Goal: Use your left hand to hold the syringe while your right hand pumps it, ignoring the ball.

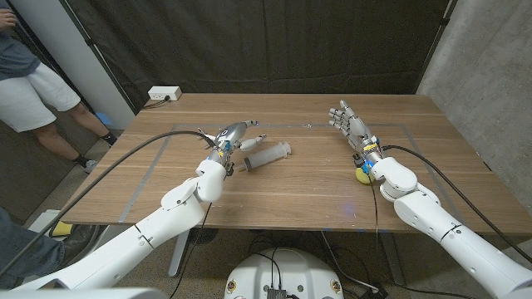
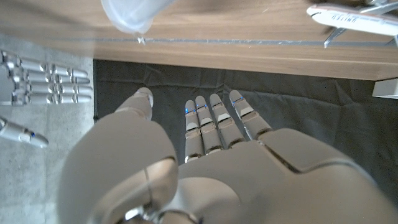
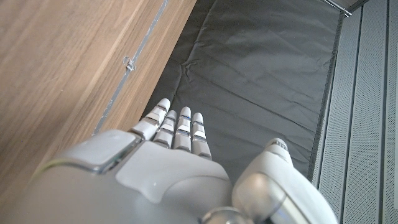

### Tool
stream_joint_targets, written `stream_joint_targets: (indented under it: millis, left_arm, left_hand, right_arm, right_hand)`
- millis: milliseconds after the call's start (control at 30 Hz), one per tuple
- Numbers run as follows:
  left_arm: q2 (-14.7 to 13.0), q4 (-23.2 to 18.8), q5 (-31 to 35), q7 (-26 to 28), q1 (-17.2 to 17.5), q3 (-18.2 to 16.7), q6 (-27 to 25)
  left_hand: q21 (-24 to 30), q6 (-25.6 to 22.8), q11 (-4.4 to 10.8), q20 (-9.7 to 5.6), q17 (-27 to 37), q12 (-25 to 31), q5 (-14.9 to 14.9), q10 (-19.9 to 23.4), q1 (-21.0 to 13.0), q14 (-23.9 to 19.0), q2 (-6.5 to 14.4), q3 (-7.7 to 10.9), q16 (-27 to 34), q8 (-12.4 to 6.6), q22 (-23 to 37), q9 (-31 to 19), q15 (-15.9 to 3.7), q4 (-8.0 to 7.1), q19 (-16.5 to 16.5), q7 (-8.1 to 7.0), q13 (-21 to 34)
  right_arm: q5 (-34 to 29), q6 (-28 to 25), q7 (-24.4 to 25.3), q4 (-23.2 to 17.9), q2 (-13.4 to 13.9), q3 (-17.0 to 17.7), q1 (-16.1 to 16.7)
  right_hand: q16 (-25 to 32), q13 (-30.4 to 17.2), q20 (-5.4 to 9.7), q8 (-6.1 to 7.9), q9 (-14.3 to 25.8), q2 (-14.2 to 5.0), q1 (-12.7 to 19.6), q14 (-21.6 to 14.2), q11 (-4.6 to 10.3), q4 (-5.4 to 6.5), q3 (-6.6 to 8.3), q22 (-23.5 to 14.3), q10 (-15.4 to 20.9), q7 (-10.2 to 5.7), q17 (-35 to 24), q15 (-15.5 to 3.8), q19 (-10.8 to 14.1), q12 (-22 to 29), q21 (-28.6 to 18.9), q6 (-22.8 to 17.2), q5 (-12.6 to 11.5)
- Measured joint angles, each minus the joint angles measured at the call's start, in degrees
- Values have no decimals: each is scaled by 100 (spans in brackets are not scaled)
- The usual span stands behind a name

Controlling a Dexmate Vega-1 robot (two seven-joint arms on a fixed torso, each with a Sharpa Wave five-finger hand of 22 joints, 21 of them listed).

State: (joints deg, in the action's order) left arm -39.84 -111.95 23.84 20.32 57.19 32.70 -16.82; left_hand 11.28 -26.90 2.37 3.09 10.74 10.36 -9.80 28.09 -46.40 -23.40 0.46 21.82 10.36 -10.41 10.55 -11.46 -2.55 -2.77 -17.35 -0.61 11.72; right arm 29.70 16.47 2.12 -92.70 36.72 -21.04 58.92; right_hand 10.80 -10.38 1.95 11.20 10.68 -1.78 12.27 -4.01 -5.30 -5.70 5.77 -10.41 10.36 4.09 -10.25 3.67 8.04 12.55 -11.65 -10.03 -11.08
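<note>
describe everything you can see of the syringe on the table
The syringe is a large clear plastic one, lying on its side on the wooden table, slightly angled, near the middle. Its translucent barrel points toward the right hand's side, with the darker end nearest the left hand. That hand hovers just beside it; it is not touching the syringe. In the left wrist view its rounded barrel end shows.

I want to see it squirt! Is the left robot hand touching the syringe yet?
No. In the head view the left robot hand sits right beside the syringe, fingers spread, but it is held above the table, not touching it.
</note>
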Motion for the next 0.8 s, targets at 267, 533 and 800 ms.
stream_joint_targets:
  millis: [267,533,800]
  left_arm:
    - [102,204,-819,188,127,-470,821]
    - [192,474,-1807,70,151,-730,1719]
    - [286,711,-2529,-129,149,-890,2255]
  left_hand:
    - [-6,31,-18,-42,8,0,0,-77,120,61,91,-62,0,0,0,0,20,-132,41,31,0]
    - [-6,85,-86,-62,8,5,0,-145,302,165,121,-126,0,-45,0,-1,19,-241,123,85,1]
    - [-5,102,-135,-62,7,5,0,-194,423,225,135,-189,0,-46,-1,-1,61,-319,185,103,1]
  right_arm:
    - [-11,188,53,19,0,74,55]
    - [24,324,55,52,-1,148,100]
    - [73,377,55,25,41,220,166]
  right_hand:
    - [0,0,2,0,0,0,0,0,23,0,0,0,23,0,0,0,2,0,0,0,0]
    - [0,0,31,0,0,0,0,0,31,0,0,0,31,0,0,0,33,0,0,0,0]
    - [0,0,10,0,0,0,0,-1,31,1,0,0,31,0,0,0,54,0,0,0,0]
